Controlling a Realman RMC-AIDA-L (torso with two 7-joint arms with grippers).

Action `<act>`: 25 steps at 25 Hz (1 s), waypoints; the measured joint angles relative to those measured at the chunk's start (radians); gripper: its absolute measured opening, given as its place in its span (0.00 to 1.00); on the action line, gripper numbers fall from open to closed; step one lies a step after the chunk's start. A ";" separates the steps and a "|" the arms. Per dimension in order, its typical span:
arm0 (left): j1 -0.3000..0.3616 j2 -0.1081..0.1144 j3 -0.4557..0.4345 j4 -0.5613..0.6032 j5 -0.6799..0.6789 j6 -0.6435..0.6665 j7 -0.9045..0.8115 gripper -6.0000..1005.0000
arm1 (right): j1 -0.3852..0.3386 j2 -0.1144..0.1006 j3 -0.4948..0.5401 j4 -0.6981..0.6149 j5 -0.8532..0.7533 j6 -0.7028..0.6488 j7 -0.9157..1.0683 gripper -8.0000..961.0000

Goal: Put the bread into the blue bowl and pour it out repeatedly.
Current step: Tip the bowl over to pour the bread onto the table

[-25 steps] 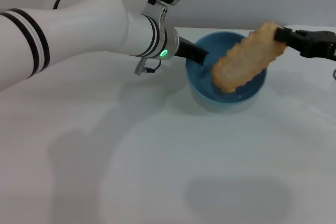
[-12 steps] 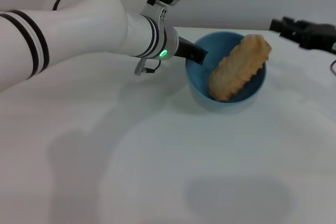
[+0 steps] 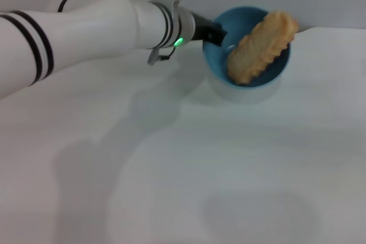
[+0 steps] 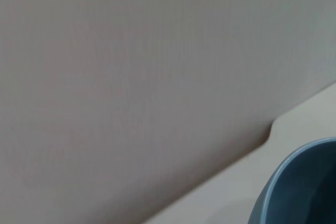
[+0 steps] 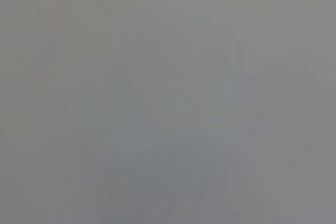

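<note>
The blue bowl (image 3: 273, 71) hangs above the white table, its shadow on the surface below it. My left gripper (image 3: 215, 32) is shut on the bowl's rim on the side toward my left arm, one dark finger reaching inside. The bread (image 3: 260, 47) lies slantwise in the bowl, plain golden-tan side up, with one end sticking over the far rim. In the left wrist view only an arc of the blue bowl (image 4: 294, 187) shows. My right gripper is out of view, and the right wrist view holds nothing but flat grey.
The white table (image 3: 183, 170) spreads out in front of me, and my left arm (image 3: 86, 27) crosses its far left part. A grey wall (image 4: 131, 77) rises just behind the table's far edge.
The right gripper let the bread go into the bowl and drew back out of view. The left gripper has since raised the bowl, with the bread in it, up and away.
</note>
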 joint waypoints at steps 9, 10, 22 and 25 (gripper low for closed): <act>-0.043 -0.006 0.100 0.002 0.001 -0.147 0.043 0.00 | -0.025 0.002 0.112 0.339 0.379 -0.042 -0.297 0.66; -0.043 -0.007 0.120 0.004 0.001 -0.171 0.043 0.00 | -0.030 0.001 0.111 0.343 0.358 -0.039 -0.308 0.66; -0.034 -0.009 0.304 0.009 -0.006 -0.371 0.032 0.01 | -0.028 0.008 0.132 0.456 0.322 -0.030 -0.628 0.66; -0.022 -0.009 0.359 0.016 -0.004 -0.426 0.038 0.01 | -0.023 0.007 0.133 0.473 0.332 -0.026 -0.634 0.66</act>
